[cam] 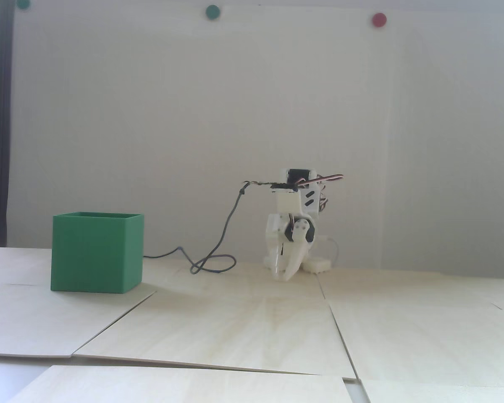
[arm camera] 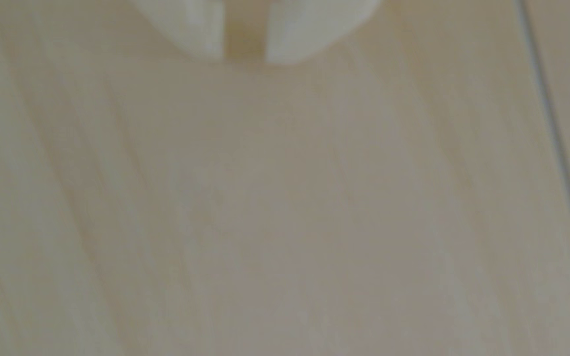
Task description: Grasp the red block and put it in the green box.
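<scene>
Green box (cam: 96, 253) is the landmark: matte plastic cube, open top, sitting on the pale plywood bench (cam: 252, 319). White arm is folded low, well to the right of the box in the fixed view, with its gripper (cam: 286, 275) pointing down, tips at or just above the bench. A grey cable (cam: 218, 243) loops on the bench between box and arm.

Gripper state: wrist view shows the gripper (arm camera: 244, 56) with a narrow slot between the two white fingers (arm camera: 194, 30), bare wood visible through it. So nearly closed, holding nothing.

Red block: not visible in either view. Nothing red on the bench; the only red is a round dot (cam: 379, 19) on the wall, above and far right of the box. It could be inside the box, since the interior is hidden from this low angle, or out of frame. Can't tell which.

Handling, as a judgement: a small rigid brick should be light and stiff, not fragile, possibly a bit slick. Best grip is across its short width, centred, with fingers low on the side faces. Box walls look thin and the box looks light, so a bump on the rim could shove it.
</scene>
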Tool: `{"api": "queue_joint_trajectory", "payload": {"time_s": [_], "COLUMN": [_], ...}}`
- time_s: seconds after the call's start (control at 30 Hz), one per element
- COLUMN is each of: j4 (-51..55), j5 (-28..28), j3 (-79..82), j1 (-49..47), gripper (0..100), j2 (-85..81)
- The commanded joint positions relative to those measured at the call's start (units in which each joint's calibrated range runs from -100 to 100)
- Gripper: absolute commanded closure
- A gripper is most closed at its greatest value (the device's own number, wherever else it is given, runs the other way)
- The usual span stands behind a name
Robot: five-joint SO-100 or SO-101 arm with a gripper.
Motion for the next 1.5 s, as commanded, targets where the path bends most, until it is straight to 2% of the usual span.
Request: {"api": "queue_joint_trajectory", "payload": {"time_s": [0.0, 0.17, 1.47], "j4": [3.0, 5.7, 5.8], "j5": [0.4, 0.4, 0.0], "j3": [1.1, 1.1, 1.1], "j1": [-4.1, -7.3, -7.1], "gripper": [98, 98, 97], "j2": [-0.1, -0.2, -0.1]}}
